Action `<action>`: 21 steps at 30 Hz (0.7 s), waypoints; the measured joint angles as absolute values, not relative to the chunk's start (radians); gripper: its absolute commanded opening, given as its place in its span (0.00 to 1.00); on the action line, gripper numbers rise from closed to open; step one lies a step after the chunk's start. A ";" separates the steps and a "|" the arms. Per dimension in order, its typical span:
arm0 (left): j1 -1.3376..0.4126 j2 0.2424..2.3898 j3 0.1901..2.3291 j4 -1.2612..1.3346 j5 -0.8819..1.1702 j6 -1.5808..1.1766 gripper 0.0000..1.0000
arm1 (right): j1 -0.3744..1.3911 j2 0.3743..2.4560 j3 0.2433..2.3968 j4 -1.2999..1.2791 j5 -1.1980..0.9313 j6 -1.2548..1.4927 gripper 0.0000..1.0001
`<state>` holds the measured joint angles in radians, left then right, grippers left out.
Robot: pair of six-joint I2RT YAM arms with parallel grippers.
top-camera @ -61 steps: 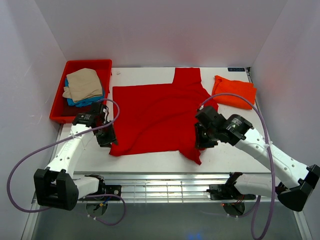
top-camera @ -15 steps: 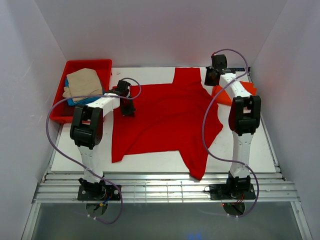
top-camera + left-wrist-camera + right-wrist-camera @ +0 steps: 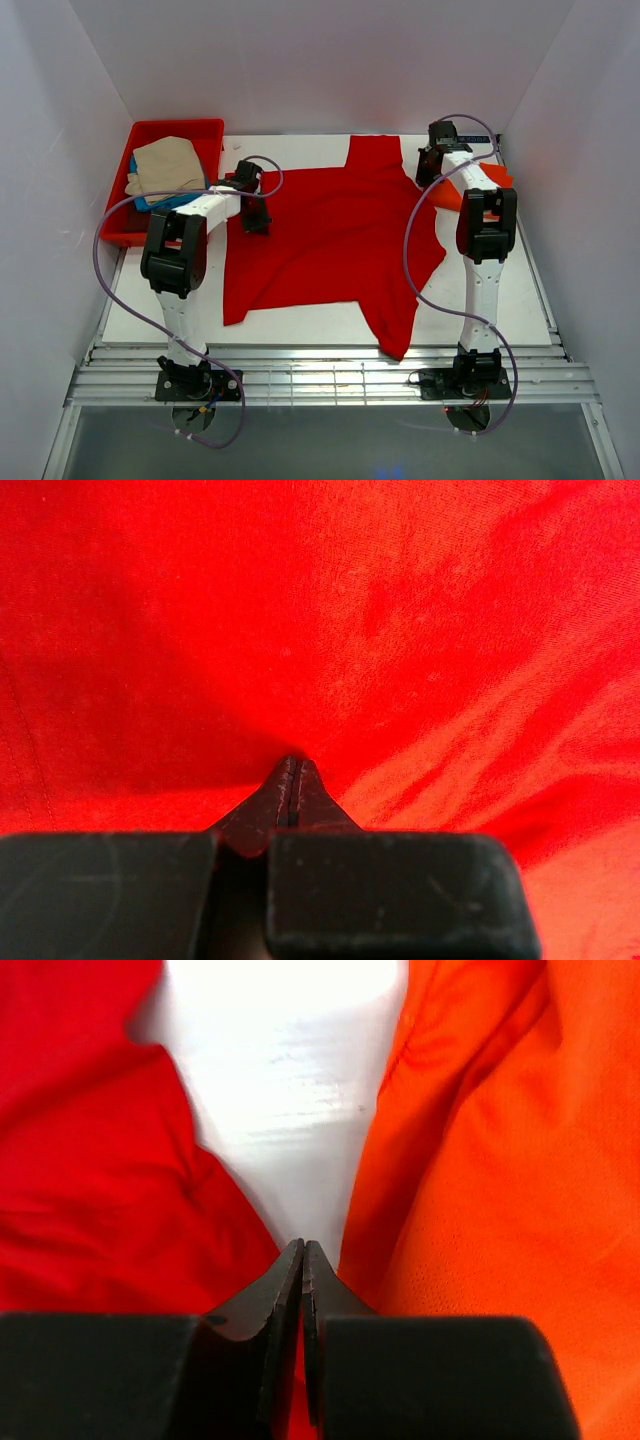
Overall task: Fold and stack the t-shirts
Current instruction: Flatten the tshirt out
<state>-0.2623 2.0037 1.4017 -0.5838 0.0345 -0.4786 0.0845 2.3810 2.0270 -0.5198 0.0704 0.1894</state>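
A bright red t-shirt point(image 3: 330, 230) lies spread flat on the white table point(image 3: 300, 320), one sleeve pointing to the back and another hanging toward the front edge. My left gripper point(image 3: 257, 222) is shut, and its tips point(image 3: 293, 765) rest on the red cloth point(image 3: 400, 600) near the shirt's left edge. An orange-red t-shirt point(image 3: 447, 195) lies folded at the back right. My right gripper point(image 3: 428, 172) is shut too. Its tips point(image 3: 303, 1246) sit over the strip of bare table between the red shirt point(image 3: 80, 1180) and the orange-red one point(image 3: 500, 1160).
A rigid red tray point(image 3: 118, 225) stands at the back left, holding a beige t-shirt point(image 3: 168, 165) on top of a blue one point(image 3: 165, 203). White walls close in the back and both sides. Both arms stretch far forward over the table.
Both arms have swung from the shirt's near edge to its far side, and the shirt now lies flatter. In the last half second the right gripper came slightly nearer; the left stayed put.
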 measured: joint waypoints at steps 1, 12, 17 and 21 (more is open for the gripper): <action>-0.262 2.004 1.402 -0.584 0.035 -0.479 0.00 | 0.084 2.381 2.015 -0.518 0.073 0.189 0.08; -0.262 1.996 1.402 -0.611 0.037 -0.470 0.00 | 0.083 2.327 1.896 -0.522 0.139 0.171 0.08; -0.262 1.974 1.402 -0.624 0.036 -0.463 0.00 | 0.082 2.286 1.843 -0.554 0.192 0.152 0.08; -0.262 1.962 1.402 -0.626 0.036 -0.459 0.00 | 0.080 2.272 1.834 -0.596 0.240 0.141 0.08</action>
